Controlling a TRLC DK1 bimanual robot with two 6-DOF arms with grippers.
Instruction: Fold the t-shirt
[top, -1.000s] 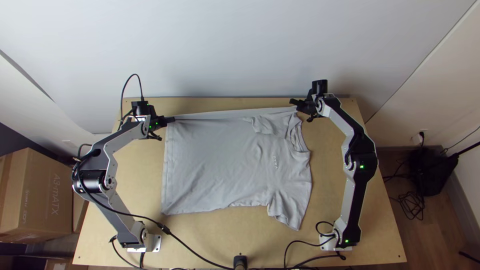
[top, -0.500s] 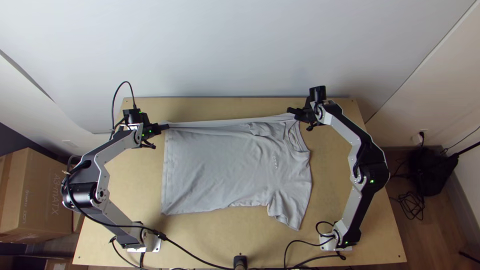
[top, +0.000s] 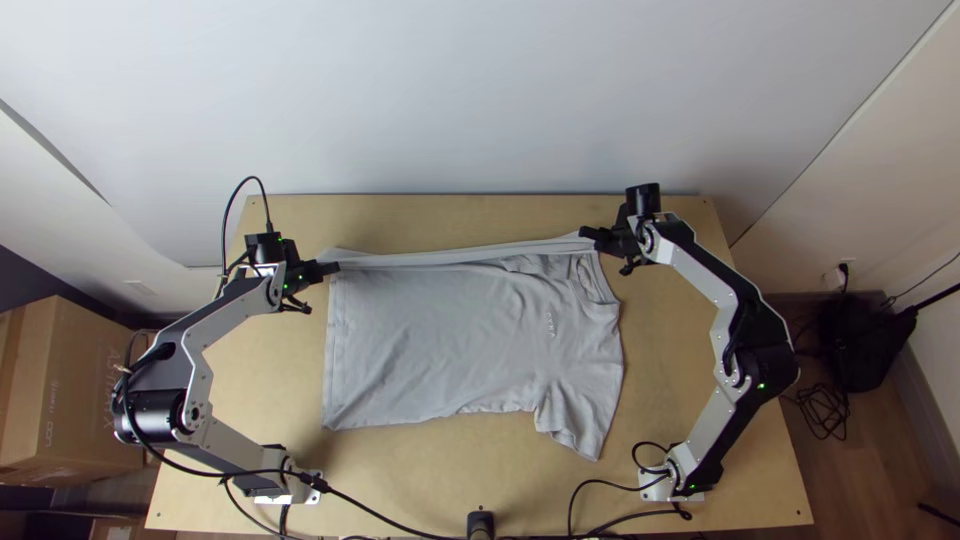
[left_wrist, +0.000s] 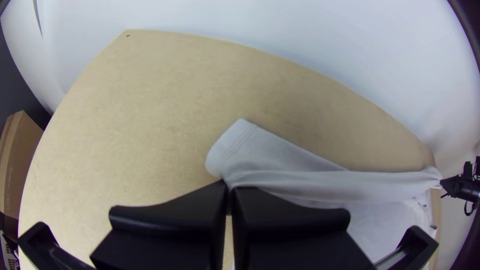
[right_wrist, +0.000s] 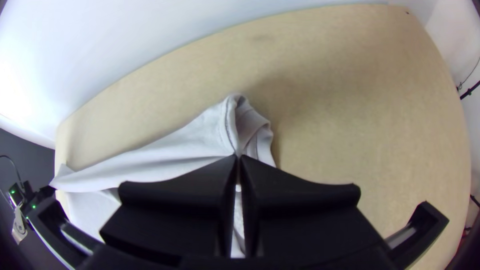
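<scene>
Since the earlier frames, both pincers have moved toward the near edge of the worktop, drawing the far side of the t-shirt with them. At the left, a cardboard box is beside the worktop. The left pincer is closed on the cloth near the bottom hem, a corner poking out past its tips in the left wrist view. Between the pincers, the far side of the t-shirt is pulled into a long narrow fold, while the rest lies spread on the middle of the worktop, with the collar toward the right. The right pincer, near the collar, is closed on bunched cloth at the shoulder end.
</scene>
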